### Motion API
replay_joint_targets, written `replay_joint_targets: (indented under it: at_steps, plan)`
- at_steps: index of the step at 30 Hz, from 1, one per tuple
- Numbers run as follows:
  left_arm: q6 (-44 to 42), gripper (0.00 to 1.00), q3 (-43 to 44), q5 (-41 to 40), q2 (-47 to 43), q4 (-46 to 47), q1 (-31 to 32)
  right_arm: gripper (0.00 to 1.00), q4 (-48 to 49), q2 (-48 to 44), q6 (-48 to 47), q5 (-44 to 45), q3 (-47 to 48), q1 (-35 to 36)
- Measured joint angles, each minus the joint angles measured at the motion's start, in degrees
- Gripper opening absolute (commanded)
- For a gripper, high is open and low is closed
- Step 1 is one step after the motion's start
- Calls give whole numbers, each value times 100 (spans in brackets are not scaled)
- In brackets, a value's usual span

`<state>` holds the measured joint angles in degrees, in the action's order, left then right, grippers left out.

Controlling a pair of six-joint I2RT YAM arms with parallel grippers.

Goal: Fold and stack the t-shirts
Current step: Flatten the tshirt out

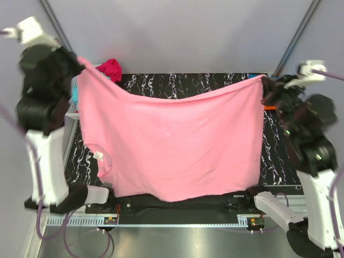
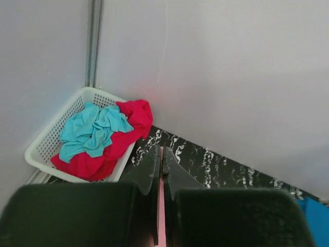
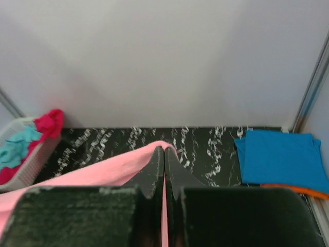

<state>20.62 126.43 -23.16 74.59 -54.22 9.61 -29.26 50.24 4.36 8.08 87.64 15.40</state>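
Note:
The light pink t-shirt (image 1: 172, 145) hangs spread in the air over the black marbled table (image 1: 183, 83), held by two corners. My left gripper (image 1: 77, 65) is shut on its left corner; pink cloth (image 2: 161, 216) shows between the shut jaws. My right gripper (image 1: 265, 86) is shut on the right corner, where the pink edge (image 3: 108, 170) drapes off to the left. A teal tee (image 2: 92, 131) and a magenta/red tee (image 2: 131, 128) lie crumpled in the basket. A folded blue tee (image 3: 280, 157) lies on an orange one (image 3: 298, 189) at the table's right.
The white slatted basket (image 2: 49, 141) stands at the back left corner against the grey walls. A metal frame post (image 3: 311, 87) rises at the back right. The red tee also peeks above the pink shirt in the top view (image 1: 111, 69).

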Motion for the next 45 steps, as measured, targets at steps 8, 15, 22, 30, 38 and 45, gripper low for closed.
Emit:
replay_joint_targets:
  at_steps: [8, 15, 22, 30, 38, 45]
  plan:
    - [170, 0, -70, 216, 2964, 634, -212, 0, 1386, 1908, -20, 389, -1480, -2]
    - [275, 0, -140, 330, 4649, 850, -245, 0, 2487, 3458, 157, 601, -2059, -15]
    - [334, 0, 446, 483, 5866, 1172, -417, 0, 3165, 5460, 236, 570, -1534, -188]
    - [385, 0, 481, 743, 6096, 1493, -732, 0, 3121, 6585, 144, 625, -33, -485]
    - [498, 0, -319, 848, 5897, 1814, -752, 0, 3062, 7383, 76, 741, 1276, -809]
    - [601, 0, -1086, 855, 5353, 1784, -715, 0, 2675, 7952, 337, 44, 1810, -1370]
